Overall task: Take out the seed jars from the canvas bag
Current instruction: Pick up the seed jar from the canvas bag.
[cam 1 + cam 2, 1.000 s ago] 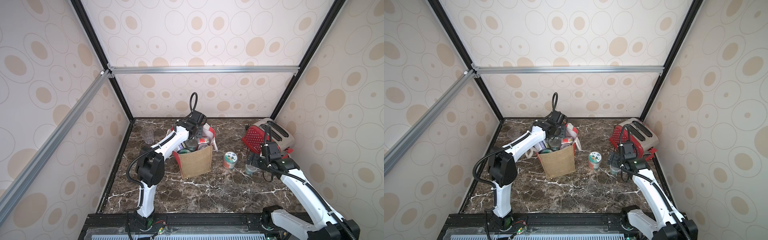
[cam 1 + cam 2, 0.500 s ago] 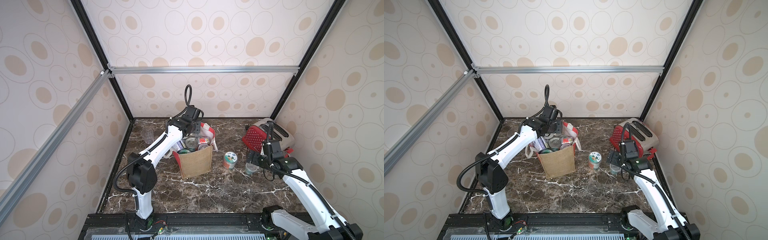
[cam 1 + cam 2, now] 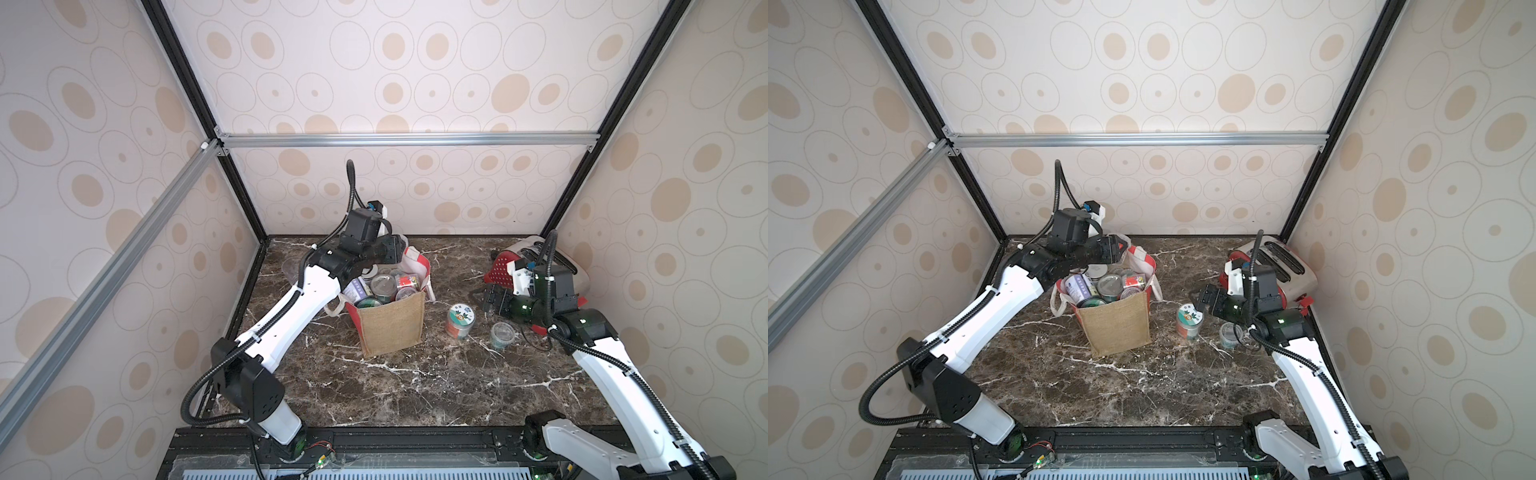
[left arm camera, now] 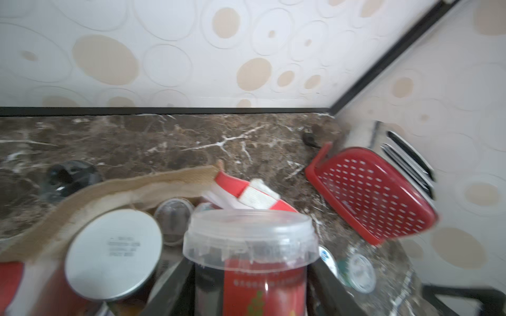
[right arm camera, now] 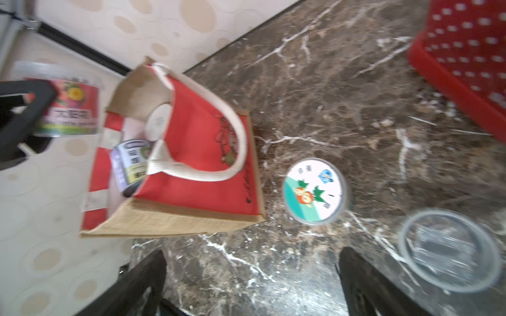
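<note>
Seed jar [image 4: 250, 246] with a red label stands upright in my left claw [image 3: 1120, 248], jaws half shut on its body, just over the far rim of the canvas bag [image 3: 390, 328], while my right claw [image 5: 253, 253], wide open and empty, hovers nearer the table's right edge.

Both top views give you bright, even, diffuse light and a sharp picture, with faint shadows on the table [image 3: 415, 386] and edge stretch toward 4 and 8 o'clock. Your wrist views are motion-blurred; the near seed jar [image 4: 250, 260] looks soft.
</note>
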